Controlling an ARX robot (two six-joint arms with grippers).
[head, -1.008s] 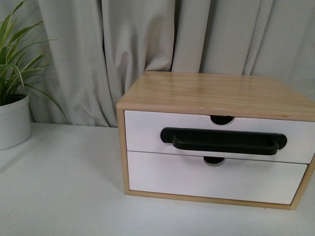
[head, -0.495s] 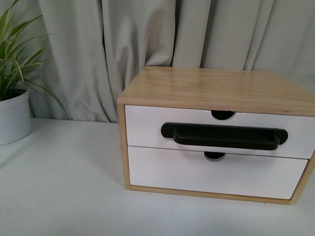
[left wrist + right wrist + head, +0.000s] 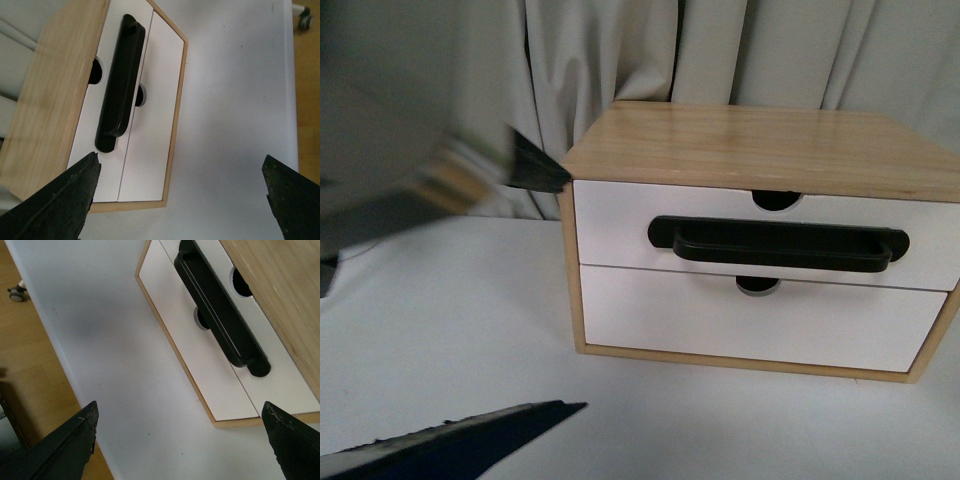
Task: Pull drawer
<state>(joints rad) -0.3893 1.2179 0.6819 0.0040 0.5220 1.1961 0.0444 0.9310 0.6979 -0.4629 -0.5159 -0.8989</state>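
The white-fronted drawer point(image 3: 615, 240) with a long black bar handle point(image 3: 778, 245) sits pushed in, uppermost in the light wood cabinet point(image 3: 760, 150), right of centre in the front frame. The black-fingered left gripper point(image 3: 180, 165) and right gripper point(image 3: 180, 410) both hang spread wide, empty, clear of the handle
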